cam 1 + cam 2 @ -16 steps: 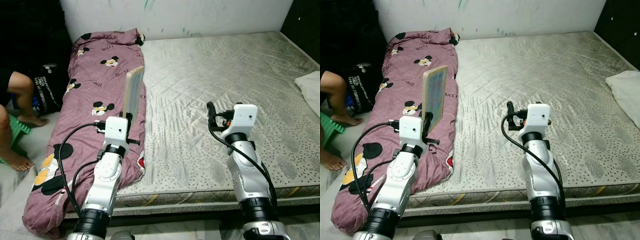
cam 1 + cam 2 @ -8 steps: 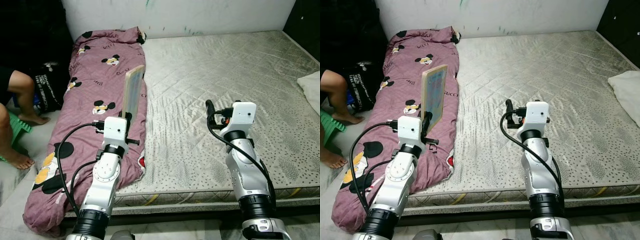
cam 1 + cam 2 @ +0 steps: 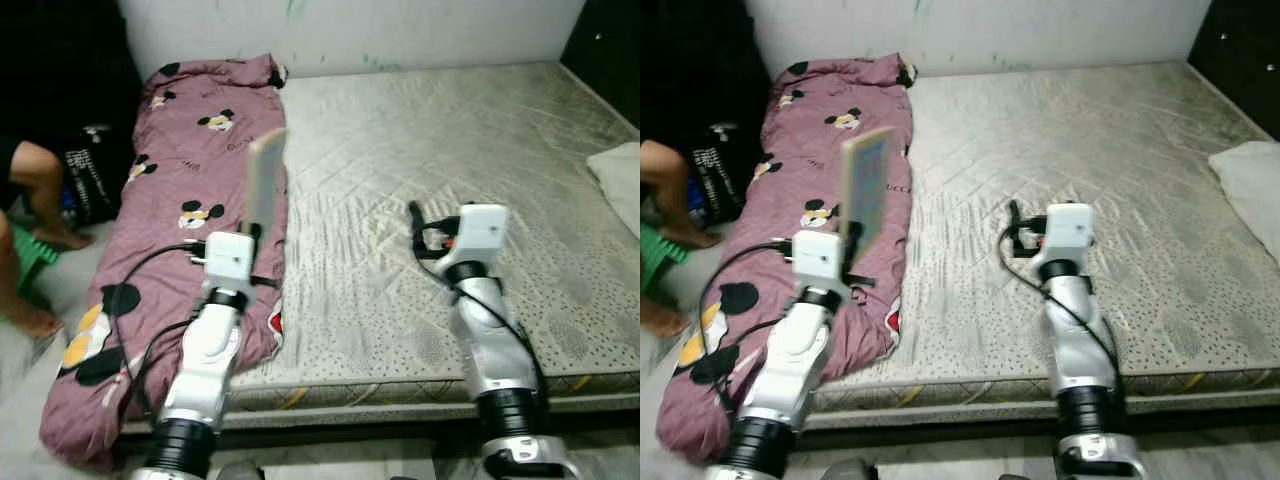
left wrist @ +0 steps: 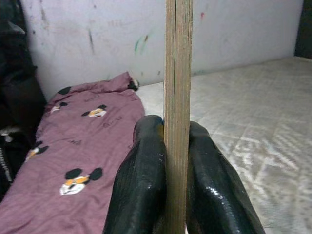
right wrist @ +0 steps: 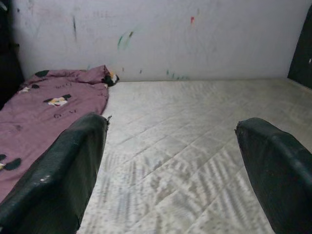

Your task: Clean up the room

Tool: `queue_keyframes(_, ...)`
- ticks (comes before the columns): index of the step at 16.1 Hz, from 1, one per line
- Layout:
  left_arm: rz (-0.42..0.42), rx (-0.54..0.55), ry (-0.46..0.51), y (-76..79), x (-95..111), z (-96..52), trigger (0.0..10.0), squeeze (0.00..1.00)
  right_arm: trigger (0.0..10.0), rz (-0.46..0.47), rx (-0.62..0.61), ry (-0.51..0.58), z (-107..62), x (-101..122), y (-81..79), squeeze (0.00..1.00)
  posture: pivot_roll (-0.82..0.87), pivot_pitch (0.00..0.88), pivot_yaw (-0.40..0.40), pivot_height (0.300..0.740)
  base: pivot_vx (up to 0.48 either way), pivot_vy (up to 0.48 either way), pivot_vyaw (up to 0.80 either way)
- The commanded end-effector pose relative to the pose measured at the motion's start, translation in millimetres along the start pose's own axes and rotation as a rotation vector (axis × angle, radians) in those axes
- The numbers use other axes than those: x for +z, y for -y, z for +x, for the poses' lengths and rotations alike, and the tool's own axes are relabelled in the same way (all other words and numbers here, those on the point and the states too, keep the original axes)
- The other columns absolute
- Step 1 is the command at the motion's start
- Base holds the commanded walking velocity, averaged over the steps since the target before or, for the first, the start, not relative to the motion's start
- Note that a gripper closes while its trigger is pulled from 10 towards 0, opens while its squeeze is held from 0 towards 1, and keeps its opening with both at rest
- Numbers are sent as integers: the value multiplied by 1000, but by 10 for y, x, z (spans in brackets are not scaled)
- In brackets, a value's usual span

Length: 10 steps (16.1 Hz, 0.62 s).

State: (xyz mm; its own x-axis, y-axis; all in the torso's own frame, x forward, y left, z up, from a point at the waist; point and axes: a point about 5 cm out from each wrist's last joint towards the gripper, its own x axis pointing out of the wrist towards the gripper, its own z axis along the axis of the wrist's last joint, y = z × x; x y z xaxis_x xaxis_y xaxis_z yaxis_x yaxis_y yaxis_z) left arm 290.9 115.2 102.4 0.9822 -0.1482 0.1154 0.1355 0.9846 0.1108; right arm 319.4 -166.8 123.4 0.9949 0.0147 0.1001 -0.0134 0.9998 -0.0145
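While the left gripper [image 4: 176, 170] is clamping a thin wooden board [image 3: 264, 180] upright above the purple blanket [image 3: 170, 190], the right gripper [image 5: 170, 165] is hovering spread over the mattress [image 3: 450, 140].

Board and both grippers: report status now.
Left gripper shut on the board, held upright over the purple blanket. Right gripper open above the mattress. A person's leg by the bed's left side.

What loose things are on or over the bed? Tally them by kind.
Quilt: 1
Board, in the left claw: 1
Pillow: 1
Total: 3
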Motion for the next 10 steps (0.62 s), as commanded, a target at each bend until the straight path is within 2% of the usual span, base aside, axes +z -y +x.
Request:
queue_keyframes(1,8,19,44,-83,101,17,10000,0,10000,7,13,12,29,33,-67,0,-85,39,56,740,0,-322,0)
queue_keyframes(10,3,19,42,-85,104,27,10000,0,10000,2,12,14,50,40,-61,0,-90,38,55,740,0,-354,0)
